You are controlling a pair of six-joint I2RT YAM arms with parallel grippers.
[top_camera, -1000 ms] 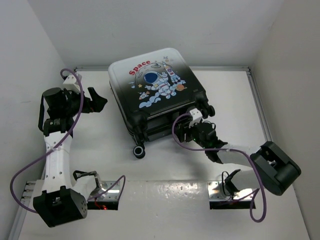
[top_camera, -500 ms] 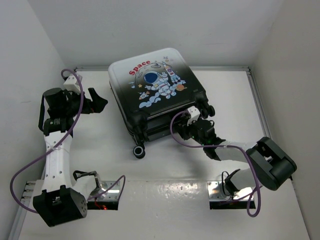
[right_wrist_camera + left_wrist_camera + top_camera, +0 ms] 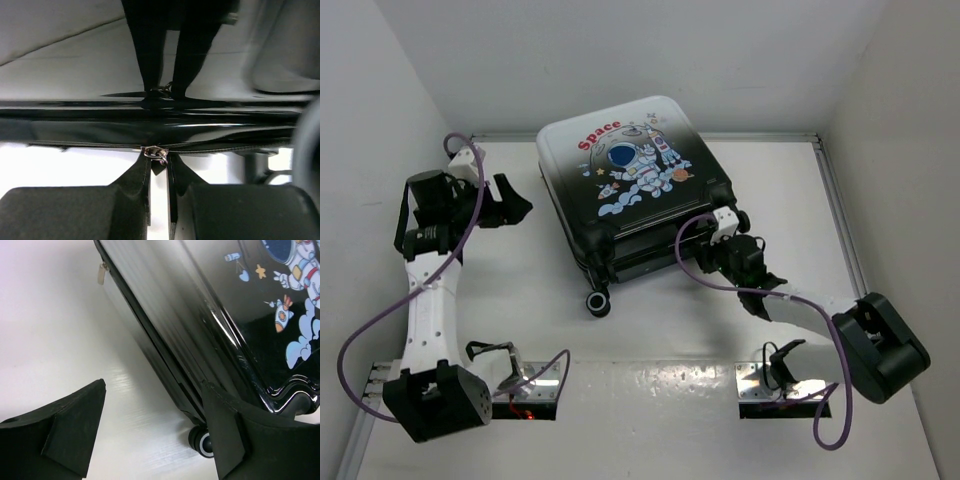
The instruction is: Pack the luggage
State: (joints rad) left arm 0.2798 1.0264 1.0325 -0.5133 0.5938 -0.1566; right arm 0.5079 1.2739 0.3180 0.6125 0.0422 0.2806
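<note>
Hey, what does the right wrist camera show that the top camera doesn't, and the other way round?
Only the right wrist view shows the zipper pull, pinched between the fingers of the right gripper at the seam of the luggage. Only the top view shows the astronaut print, the open left gripper beside the luggage's left side, and a wheel. Both show the closed luggage's glossy black edge with the right gripper at it.
</note>
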